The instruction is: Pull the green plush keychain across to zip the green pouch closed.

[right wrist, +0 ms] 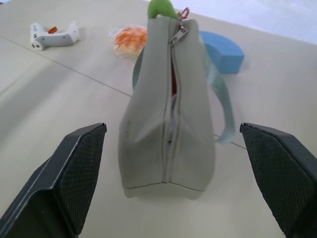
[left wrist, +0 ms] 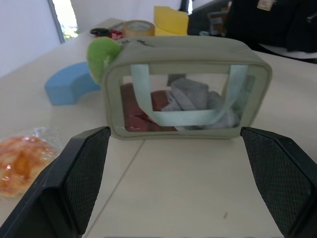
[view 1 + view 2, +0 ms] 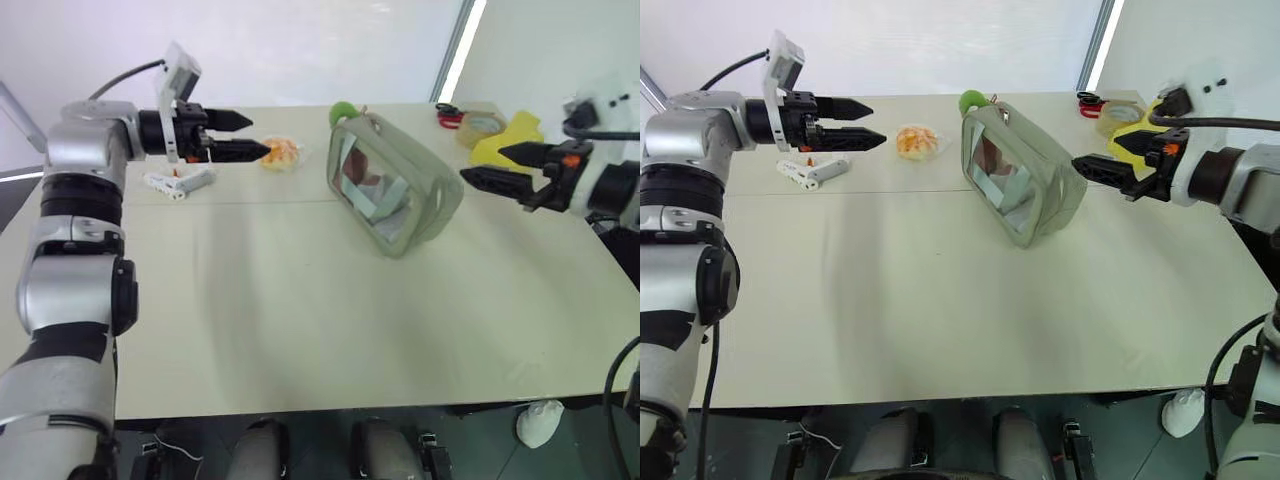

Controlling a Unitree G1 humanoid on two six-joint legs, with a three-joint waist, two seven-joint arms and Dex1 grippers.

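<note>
Pouch: the green pouch [image 3: 392, 190] stands upright on the pale table [image 3: 300, 320], upper middle of the head view, its clear window turned toward the left of the frame, red and grey-white contents showing through it
Zipper: in the right wrist view the zipper runs along the pouch's top and a slit of red shows in it toward the far end; how much of it is shut cannot be told
Keychain: the green plush keychain [image 3: 343, 112] sits at the pouch's far top corner, touching it, at the upper middle of the frame
Left gripper: the left gripper [image 3: 243, 136] hangs above the table at the upper left, fingers spread wide, holding nothing, well apart from the pouch
Right gripper: the right gripper [image 3: 490, 165] hangs at the right edge, just beside the pouch's near end, fingers wide apart, gripping nothing
Other items: an orange item in clear wrap [image 3: 280, 152] lies near the left fingertips; a white tool [image 3: 178, 183] lies below them; a blue foam block [image 2: 67, 88] lies behind the pouch; a tape roll [image 3: 481, 127] and a yellow block [image 3: 508, 140] lie at the upper right
</note>
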